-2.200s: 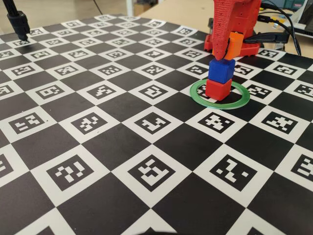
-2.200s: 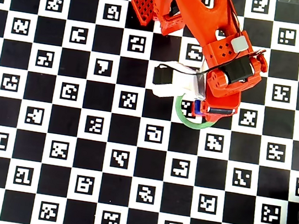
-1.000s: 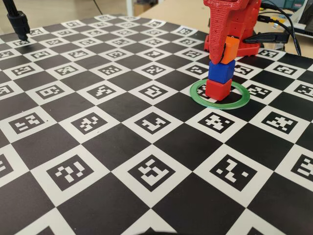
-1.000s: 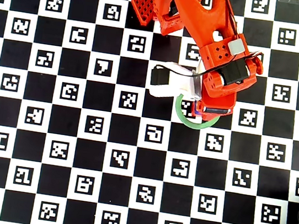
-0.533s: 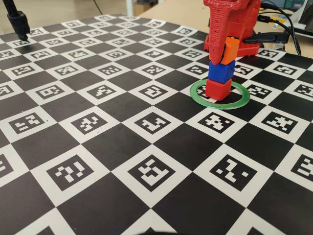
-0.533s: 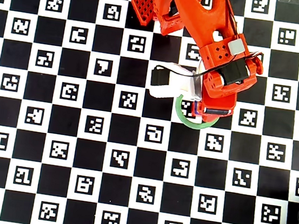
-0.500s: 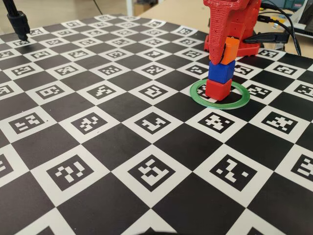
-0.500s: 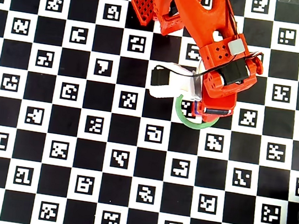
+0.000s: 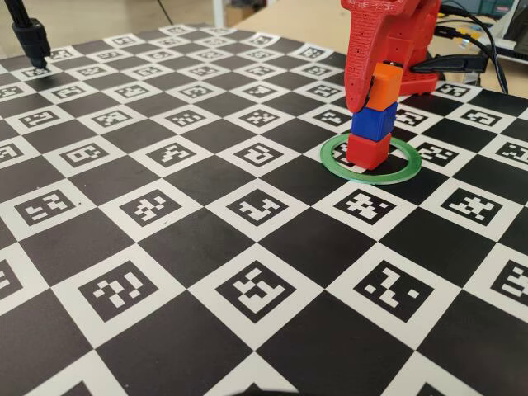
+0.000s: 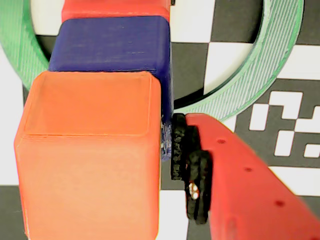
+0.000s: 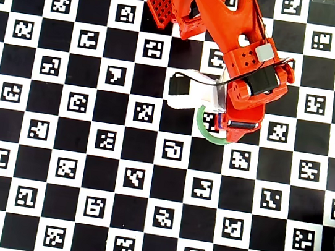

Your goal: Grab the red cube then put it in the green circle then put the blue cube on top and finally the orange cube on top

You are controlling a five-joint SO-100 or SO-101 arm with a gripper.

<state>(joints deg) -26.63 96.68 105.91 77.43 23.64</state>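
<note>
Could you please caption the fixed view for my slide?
Pincer at orange cube atop blue cube and red cube in green circle.

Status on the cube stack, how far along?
Done: red cube sits inside the green ring with the blue cube on top. In hand: orange cube is on the blue one, slightly tilted, with the tool around it. Left: back away without knocking the stack.
</note>
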